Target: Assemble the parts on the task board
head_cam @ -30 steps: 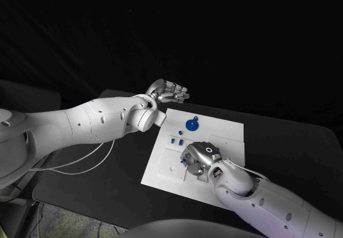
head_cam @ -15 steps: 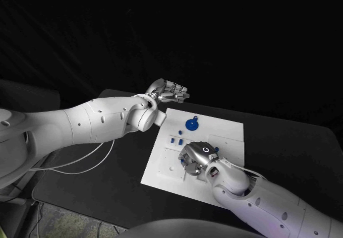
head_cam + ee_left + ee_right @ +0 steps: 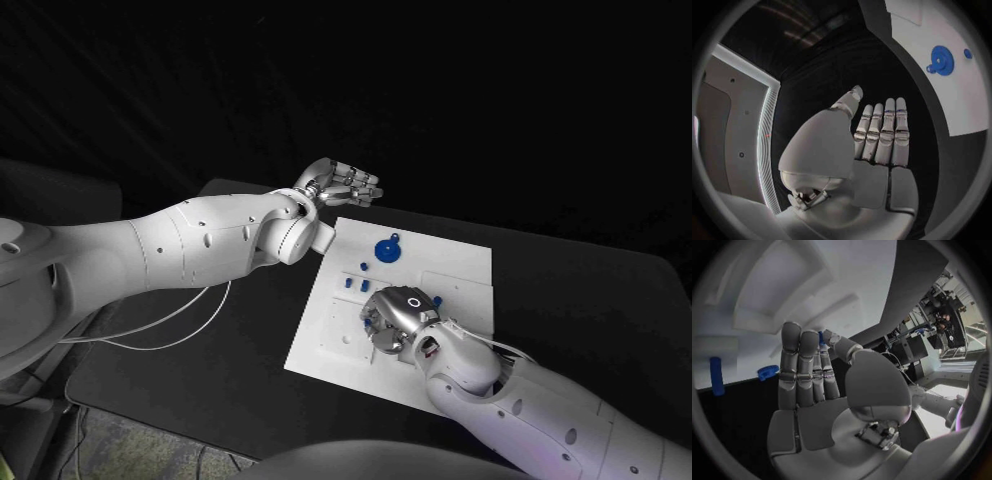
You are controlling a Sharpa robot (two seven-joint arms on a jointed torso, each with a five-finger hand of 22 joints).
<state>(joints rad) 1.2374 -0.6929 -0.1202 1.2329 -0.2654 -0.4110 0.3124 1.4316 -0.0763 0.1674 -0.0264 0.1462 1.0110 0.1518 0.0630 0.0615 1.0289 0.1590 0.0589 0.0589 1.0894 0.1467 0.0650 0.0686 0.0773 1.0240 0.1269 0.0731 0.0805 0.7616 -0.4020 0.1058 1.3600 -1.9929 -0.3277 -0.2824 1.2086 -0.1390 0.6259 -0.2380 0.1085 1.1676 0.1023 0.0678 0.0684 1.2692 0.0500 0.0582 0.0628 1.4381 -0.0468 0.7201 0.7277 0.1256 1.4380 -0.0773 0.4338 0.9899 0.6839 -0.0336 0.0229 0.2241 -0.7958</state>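
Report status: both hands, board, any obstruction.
Left hand open, raised past the board's far corner. Right hand low over the task board, a small blue part pinched at its fingertips. Blue gear unblocked.

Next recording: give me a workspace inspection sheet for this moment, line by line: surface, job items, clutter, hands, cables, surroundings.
Surface: black table, with the white task board lying in its middle.
Job's things: a blue gear sits near the board's far edge; small blue parts stand closer to the middle; a blue pin and a small blue gear lie beyond the right fingers.
Clutter: nothing seen.
Hands: left hand is raised off the board's far left corner, empty, its fingers straight together. Right hand is over the board's near middle; whether it holds a part cannot be told.
Cables: white cables loop under the left arm.
Surroundings: dark backdrop behind the table.
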